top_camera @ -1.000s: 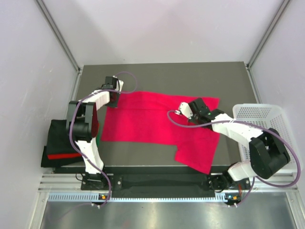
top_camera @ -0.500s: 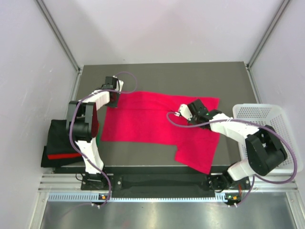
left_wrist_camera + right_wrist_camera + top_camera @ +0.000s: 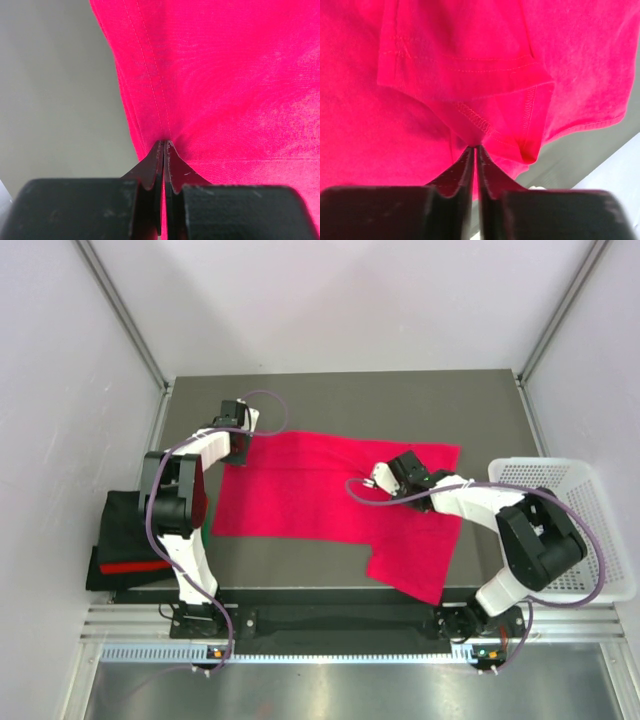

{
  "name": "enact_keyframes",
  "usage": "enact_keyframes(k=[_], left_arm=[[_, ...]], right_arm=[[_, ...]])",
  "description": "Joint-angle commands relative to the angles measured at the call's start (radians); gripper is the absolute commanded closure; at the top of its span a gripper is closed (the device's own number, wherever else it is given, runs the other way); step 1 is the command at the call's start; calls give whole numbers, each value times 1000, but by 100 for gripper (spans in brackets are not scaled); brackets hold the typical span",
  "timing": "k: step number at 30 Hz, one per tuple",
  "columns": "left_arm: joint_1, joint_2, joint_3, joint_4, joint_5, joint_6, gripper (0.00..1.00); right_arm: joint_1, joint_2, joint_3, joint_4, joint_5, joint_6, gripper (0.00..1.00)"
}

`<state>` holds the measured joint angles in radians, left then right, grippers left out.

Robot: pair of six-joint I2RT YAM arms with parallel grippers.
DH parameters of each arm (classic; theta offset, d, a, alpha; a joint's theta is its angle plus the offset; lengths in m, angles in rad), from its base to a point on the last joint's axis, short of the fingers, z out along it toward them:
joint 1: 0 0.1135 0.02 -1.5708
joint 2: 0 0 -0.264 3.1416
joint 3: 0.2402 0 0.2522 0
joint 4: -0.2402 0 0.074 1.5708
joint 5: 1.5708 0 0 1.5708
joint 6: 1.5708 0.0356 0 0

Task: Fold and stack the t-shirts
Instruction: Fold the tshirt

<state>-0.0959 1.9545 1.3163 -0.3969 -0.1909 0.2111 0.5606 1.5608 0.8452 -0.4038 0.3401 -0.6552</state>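
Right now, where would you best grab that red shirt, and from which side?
By its edges, coming in from outside, I would judge. The shirt lies flat on the table, so only a hem or doubled fold gives something to pinch. The left gripper is shut on the stitched hem at its far left corner; the right gripper on the folded-over sleeve hem at the right.

Soft matt cloth t-shirt point(image 3: 310, 490) — fine knit, stitched hems, smooth matt table point(image 3: 400, 400), plastic mesh basket point(image 3: 580, 485)
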Motion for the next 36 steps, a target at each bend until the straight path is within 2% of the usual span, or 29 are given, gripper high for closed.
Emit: enact_keyframes(k=[1, 8, 12, 15, 16, 18, 20, 23, 26, 36], left_arm=[[4, -25, -9, -2, 11, 1, 100], [4, -29, -9, -3, 13, 2, 100], [4, -31, -9, -3, 10, 4, 100], [4, -35, -9, -5, 8, 4, 100], [4, -37, -11, -5, 7, 7, 100], [4, -39, -12, -2, 4, 7, 100], [4, -37, -17, 1, -1, 8, 100], [4, -29, -11, -2, -1, 10, 100], [4, -26, -5, -5, 1, 8, 100], [4, -20, -14, 1, -1, 10, 100]], right_arm=[[9, 10, 26, 57, 26, 0, 100], [27, -67, 43, 2, 69, 11, 100], [106, -122, 49, -79, 73, 32, 99], [172, -172, 75, -186, -2, 65, 99], [179, -186, 84, -244, -85, 69, 99], [182, -209, 121, -276, -137, 98, 100], [180, -212, 112, -248, -98, 83, 96], [174, -165, 65, -176, 13, 39, 70], [159, -148, 6, -78, 33, -4, 67], [68, -25, 26, 6, 48, -46, 69]])
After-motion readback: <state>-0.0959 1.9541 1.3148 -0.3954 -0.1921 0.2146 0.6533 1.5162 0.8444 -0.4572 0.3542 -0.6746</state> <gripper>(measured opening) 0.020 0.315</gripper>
